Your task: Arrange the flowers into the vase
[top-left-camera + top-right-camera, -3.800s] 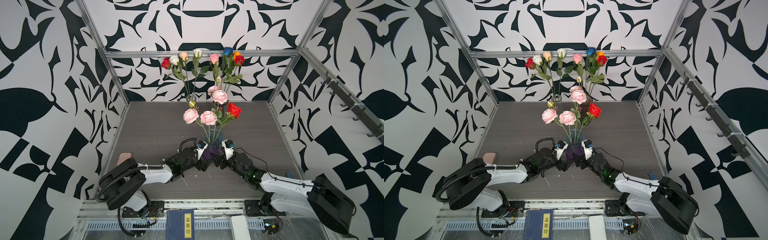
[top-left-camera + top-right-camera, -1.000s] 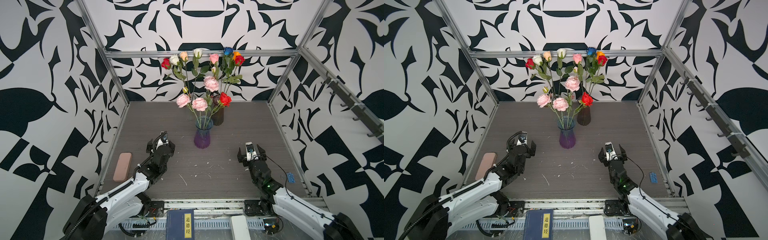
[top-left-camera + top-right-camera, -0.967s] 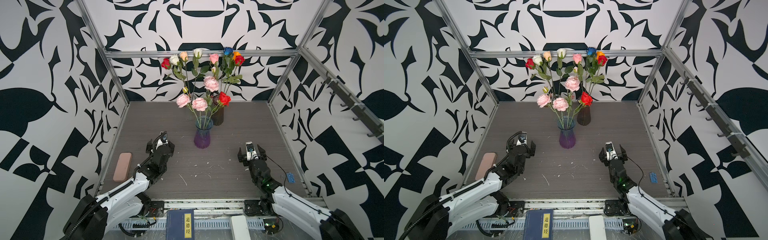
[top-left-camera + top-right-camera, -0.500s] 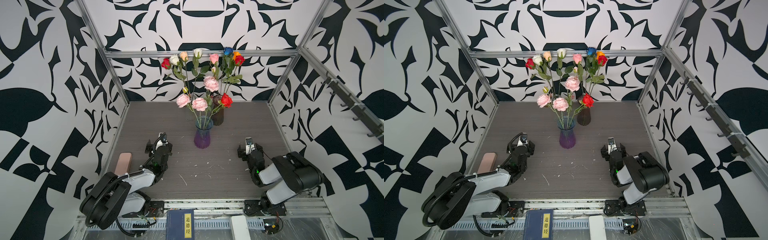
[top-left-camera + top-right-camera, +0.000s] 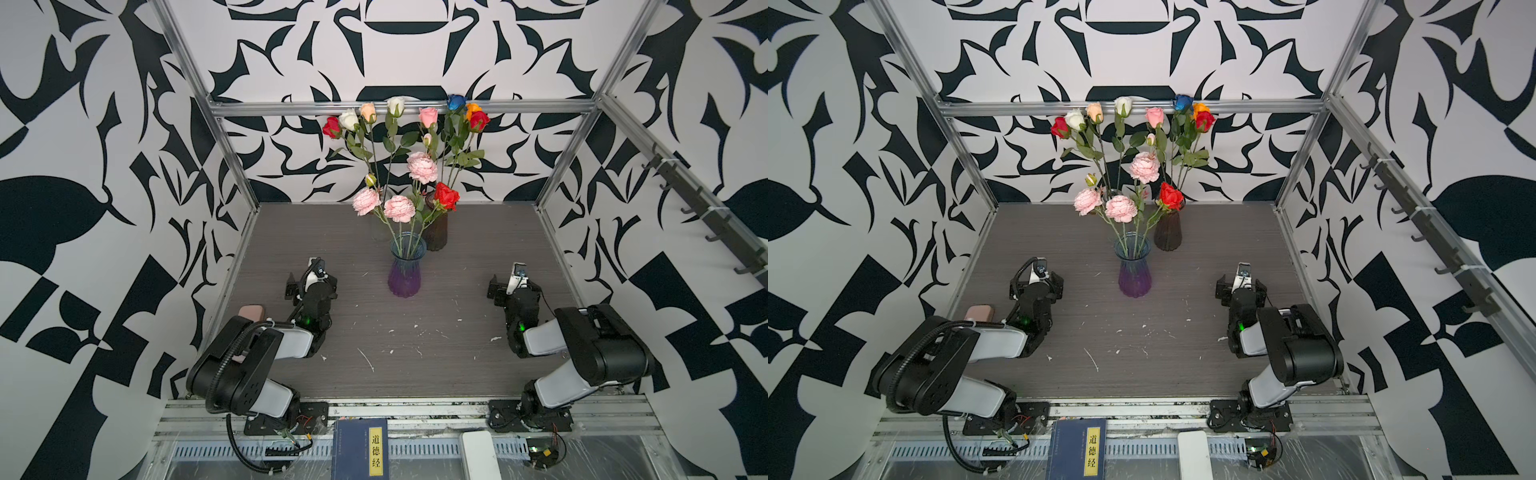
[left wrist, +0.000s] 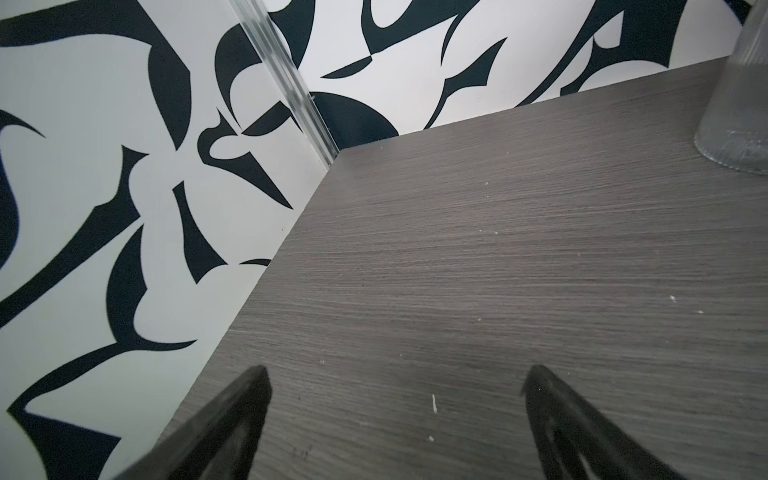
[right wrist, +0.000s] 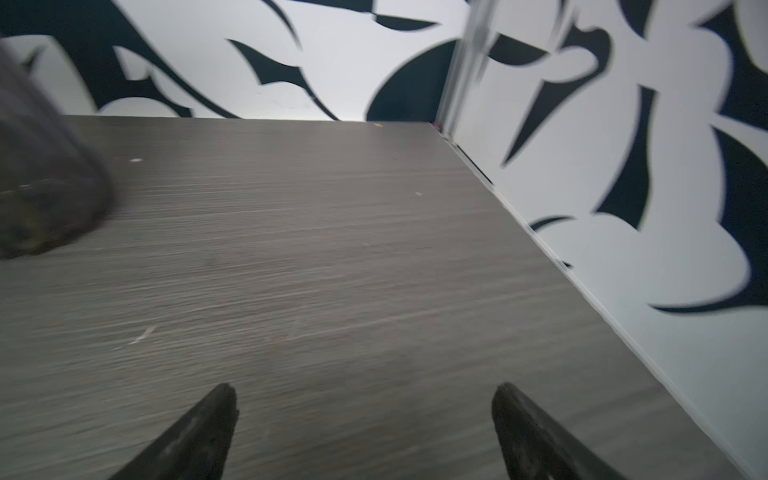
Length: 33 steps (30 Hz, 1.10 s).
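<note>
Purple-to-blue vase (image 5: 404, 272); pink and red flowers (image 5: 399, 208) in it; grey wood-grain table (image 5: 415, 365); black-and-white leaf-patterned walls (image 5: 83, 166).

Blue book (image 5: 353, 451) at the front rail, yellow label (image 5: 376, 454) reading 道德经, in both top views

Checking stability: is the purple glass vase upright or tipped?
Upright: the purple glass vase stands on its base, pink frilly flowers rising from it.

Bright, even light; right wrist view motion-blurred.
</note>
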Each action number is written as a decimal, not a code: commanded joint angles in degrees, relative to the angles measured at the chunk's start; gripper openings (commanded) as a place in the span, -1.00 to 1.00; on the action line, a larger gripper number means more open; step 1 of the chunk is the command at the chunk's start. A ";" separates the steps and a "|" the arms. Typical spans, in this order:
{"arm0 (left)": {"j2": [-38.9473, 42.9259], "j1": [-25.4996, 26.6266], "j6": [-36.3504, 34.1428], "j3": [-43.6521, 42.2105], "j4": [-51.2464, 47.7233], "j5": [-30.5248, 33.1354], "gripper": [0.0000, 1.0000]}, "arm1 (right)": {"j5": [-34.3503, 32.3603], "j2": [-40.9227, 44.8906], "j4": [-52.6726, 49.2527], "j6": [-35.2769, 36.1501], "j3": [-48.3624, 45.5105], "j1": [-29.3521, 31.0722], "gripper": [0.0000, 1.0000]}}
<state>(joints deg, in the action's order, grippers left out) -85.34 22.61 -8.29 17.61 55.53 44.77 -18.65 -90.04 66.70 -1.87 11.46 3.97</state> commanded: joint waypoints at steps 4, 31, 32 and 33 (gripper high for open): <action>-4.20 -5.31 1.67 0.19 9.74 -5.17 0.99 | 0.33 1.18 0.78 -2.88 0.49 -0.01 0.99; -4.13 -19.62 10.49 2.33 -0.10 -34.67 0.99 | 12.53 1.50 -11.76 4.67 7.07 2.23 1.00; -4.13 -19.62 10.49 2.35 -0.16 -34.64 0.99 | 12.68 1.71 -8.13 5.18 4.93 2.84 1.00; -4.13 -19.62 10.49 2.37 -0.24 -34.67 0.99 | 12.76 1.29 -4.19 5.12 3.20 2.97 1.00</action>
<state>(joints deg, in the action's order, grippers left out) -90.39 2.98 1.67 20.56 54.83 11.05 -11.38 -90.04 55.92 -0.03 17.69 5.87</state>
